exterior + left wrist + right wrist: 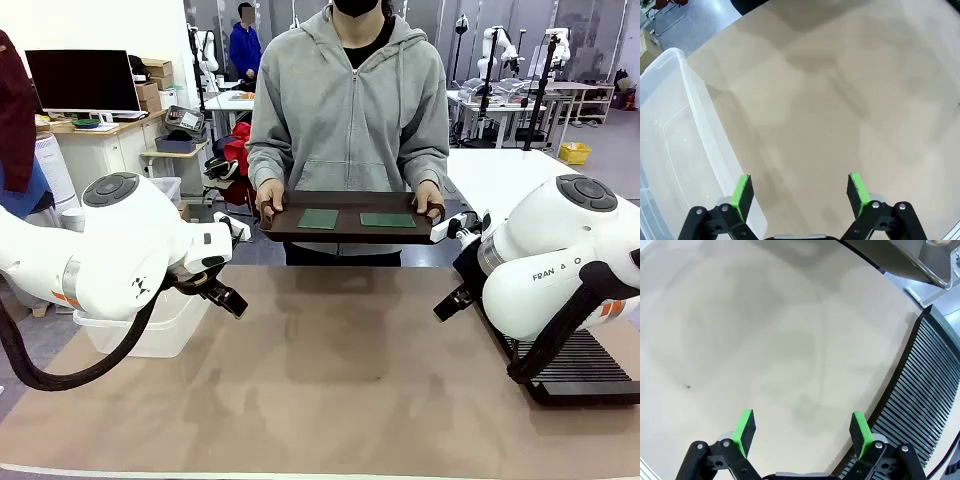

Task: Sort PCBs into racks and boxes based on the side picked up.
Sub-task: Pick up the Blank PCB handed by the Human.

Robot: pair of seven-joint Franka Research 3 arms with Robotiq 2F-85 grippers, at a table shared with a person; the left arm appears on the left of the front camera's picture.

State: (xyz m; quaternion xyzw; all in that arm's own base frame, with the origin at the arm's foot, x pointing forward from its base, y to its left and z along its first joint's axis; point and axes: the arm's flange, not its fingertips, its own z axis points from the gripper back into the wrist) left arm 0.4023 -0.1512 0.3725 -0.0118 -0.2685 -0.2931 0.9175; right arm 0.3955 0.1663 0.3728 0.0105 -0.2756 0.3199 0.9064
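The left gripper (799, 194) is wide open and empty, hanging over the table (840, 90) by the tub (694, 114). The right gripper (803, 433) is too, by the rack (925, 385).

Front camera looks across the table (330, 400) at the person (348, 110); both wrist cameras face its top, close above.

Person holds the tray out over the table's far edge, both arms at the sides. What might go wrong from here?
1. The PCBs lie flat and loose on a hand-held tray; a tilt may slide them, and thin flat boards are hard to pinch.
2. The person's hands grip both tray ends, likely near a reaching arm's path.
3. The rack has narrow slots; a skewed board could jam.
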